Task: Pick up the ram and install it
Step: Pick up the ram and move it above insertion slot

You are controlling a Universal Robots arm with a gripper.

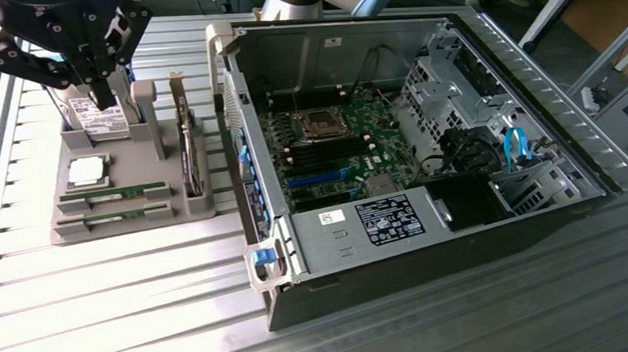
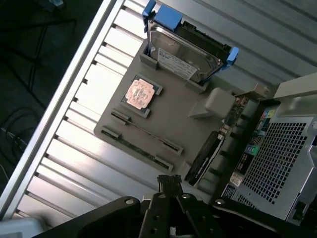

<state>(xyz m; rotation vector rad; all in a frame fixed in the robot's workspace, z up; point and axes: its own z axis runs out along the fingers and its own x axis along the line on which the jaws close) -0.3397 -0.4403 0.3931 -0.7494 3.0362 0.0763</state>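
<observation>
A grey tray (image 1: pixel 142 165) held five parts: two sticks of ram (image 1: pixel 114 193) standing on edge side by side in slots at the end farthest from the hard drive (image 1: pixel 100 119), one square processor (image 1: pixel 86 172), that one hard drive standing on edge, and one card (image 1: pixel 191 154) upright along the side nearest the case (image 1: pixel 570 142). The open case held one motherboard (image 1: pixel 334 147). The gripper (image 1: pixel 103 97) hung over the hard drive's end of the tray, fingers closed together on nothing, well apart from the ram
</observation>
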